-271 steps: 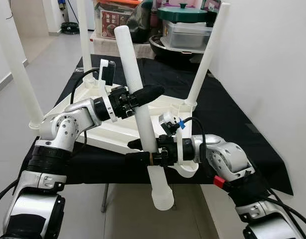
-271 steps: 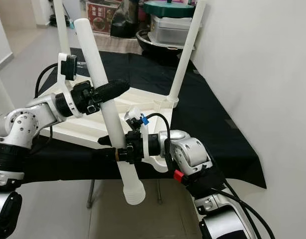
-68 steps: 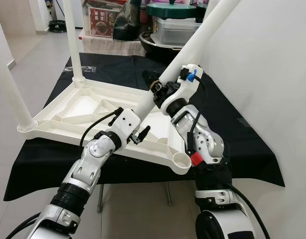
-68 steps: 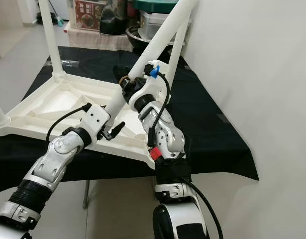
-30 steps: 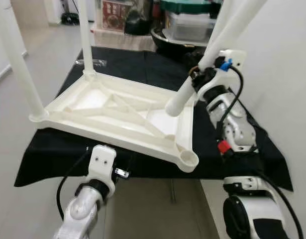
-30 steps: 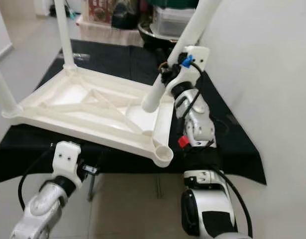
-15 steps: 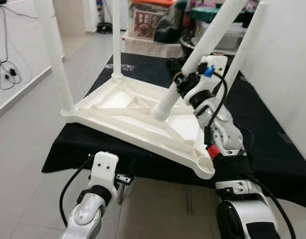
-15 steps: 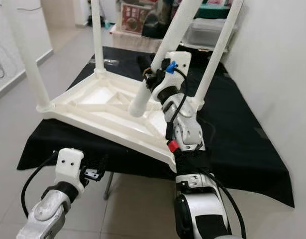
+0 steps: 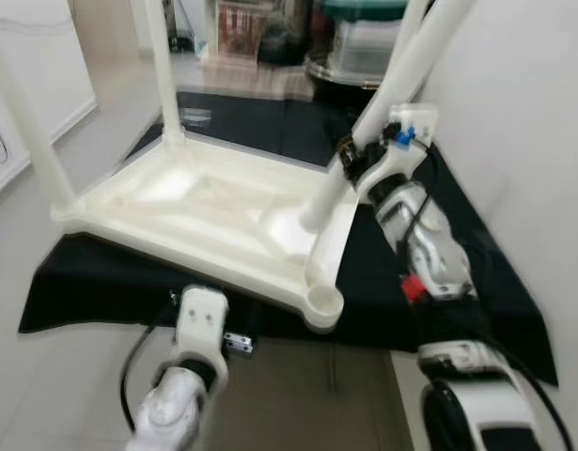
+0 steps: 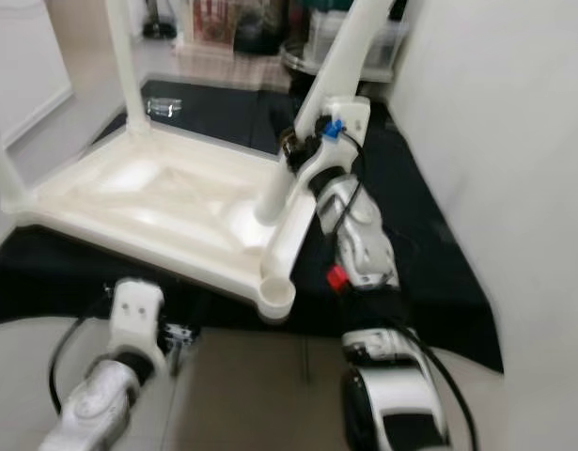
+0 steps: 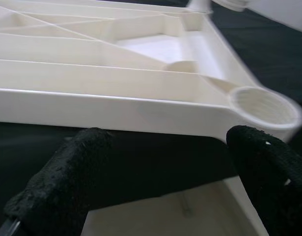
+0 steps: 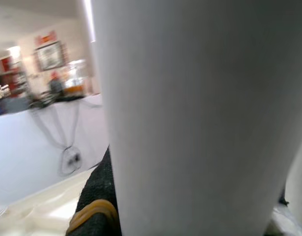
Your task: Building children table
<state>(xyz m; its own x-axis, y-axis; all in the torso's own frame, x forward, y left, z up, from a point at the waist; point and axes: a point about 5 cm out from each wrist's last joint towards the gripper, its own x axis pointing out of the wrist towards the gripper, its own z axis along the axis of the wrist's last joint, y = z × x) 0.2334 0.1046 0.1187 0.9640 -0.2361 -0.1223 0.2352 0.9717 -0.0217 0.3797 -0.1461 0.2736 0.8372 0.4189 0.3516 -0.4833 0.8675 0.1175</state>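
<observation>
right end effector (image 9: 350,160) apparently clamped round table leg (image 9: 364,136); left end effector (image 11: 160,191) spread below threaded socket (image 11: 262,105)

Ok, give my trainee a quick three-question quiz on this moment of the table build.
1. True or false: the right gripper holds a loose white leg tilted over the upturned tabletop.
2. Which corner socket has no leg in it? A) the far left one B) the one nearest the robot, on its right C) none
3. Fill in: the left gripper hangs below the table's near edge with its fingers ____.

Key: 1 true; 2 B; 3 open
</observation>
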